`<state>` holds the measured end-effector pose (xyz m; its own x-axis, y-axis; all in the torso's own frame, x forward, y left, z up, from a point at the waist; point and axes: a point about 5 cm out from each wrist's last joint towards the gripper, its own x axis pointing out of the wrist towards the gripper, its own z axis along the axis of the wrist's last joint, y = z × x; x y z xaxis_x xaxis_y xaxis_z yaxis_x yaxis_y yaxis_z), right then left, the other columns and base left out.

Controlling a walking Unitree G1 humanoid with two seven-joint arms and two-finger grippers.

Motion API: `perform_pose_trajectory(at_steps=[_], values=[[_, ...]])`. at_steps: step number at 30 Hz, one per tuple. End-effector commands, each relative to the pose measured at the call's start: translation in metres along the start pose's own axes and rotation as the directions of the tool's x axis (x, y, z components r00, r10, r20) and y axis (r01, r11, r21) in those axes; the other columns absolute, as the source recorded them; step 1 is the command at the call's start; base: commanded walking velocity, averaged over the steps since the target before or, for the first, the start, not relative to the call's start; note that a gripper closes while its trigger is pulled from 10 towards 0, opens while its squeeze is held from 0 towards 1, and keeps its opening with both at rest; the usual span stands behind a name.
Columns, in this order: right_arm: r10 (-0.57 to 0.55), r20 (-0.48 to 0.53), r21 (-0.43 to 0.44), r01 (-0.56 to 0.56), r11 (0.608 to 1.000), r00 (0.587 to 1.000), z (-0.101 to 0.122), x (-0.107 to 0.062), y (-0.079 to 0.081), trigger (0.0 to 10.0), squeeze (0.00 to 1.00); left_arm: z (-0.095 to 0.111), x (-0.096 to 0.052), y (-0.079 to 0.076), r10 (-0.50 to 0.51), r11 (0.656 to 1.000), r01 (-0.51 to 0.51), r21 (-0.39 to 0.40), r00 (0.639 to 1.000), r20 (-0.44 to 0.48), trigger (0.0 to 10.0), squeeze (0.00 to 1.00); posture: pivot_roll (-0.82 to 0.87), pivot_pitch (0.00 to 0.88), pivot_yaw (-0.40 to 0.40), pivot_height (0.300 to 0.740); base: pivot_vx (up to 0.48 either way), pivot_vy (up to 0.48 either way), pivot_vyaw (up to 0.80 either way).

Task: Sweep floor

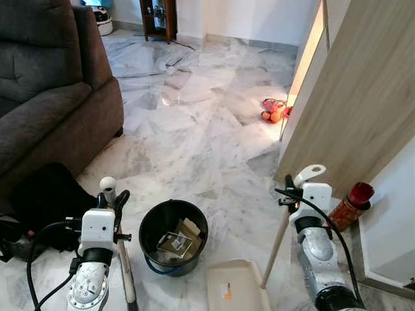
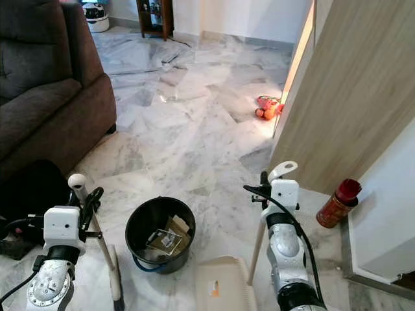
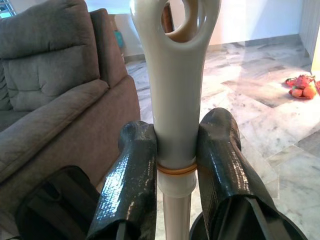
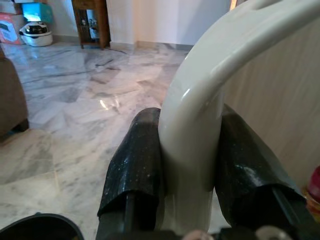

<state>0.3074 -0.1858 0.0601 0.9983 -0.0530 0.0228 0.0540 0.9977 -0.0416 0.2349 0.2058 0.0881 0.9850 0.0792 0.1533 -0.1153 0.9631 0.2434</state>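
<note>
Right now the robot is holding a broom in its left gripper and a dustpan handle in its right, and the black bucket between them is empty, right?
Not quite: the black bucket holds paper scraps, as the left eye view shows. The left gripper does clamp the broom handle, and the right gripper the dustpan handle.

Glossy grey-white marble floor [image 1: 194, 129]. Dark brown sofa [image 1: 45, 91] upper left. Light wood panel [image 1: 363, 97] right. White wall [image 1: 259, 19] at top.
</note>
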Motion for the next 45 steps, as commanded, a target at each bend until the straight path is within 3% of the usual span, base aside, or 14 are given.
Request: perform_pose_trajectory(at_steps=[1,19,45], values=[[-0.003,0.029,0.007,0.002,1.0,1.0,0.0066,0.0037,-0.0008,10.0,0.0,0.0024,0.0007,0.0007,-0.011,1.0,0.011,0.021,1.0,0.023,10.0,0.0,0.14,0.041,-0.008,0.74,0.0,0.0,0.0],[0.018,0.033,0.003,-0.018,1.0,0.999,0.008,0.0054,0.0039,10.0,0.0,0.003,0.0006,-0.0023,-0.01,1.0,0.01,0.009,1.0,0.025,10.0,0.0,0.13,0.061,-0.015,0.74,0.0,0.0,0.0],[0.028,0.041,0.011,-0.029,1.0,0.999,0.01,0.007,0.0055,10.0,0.0,0.005,0.0015,-0.004,-0.005,1.0,0.005,0.005,0.999,0.033,10.0,0.0,0.14,0.071,-0.023,0.74,-0.249,0.0,0.0]])
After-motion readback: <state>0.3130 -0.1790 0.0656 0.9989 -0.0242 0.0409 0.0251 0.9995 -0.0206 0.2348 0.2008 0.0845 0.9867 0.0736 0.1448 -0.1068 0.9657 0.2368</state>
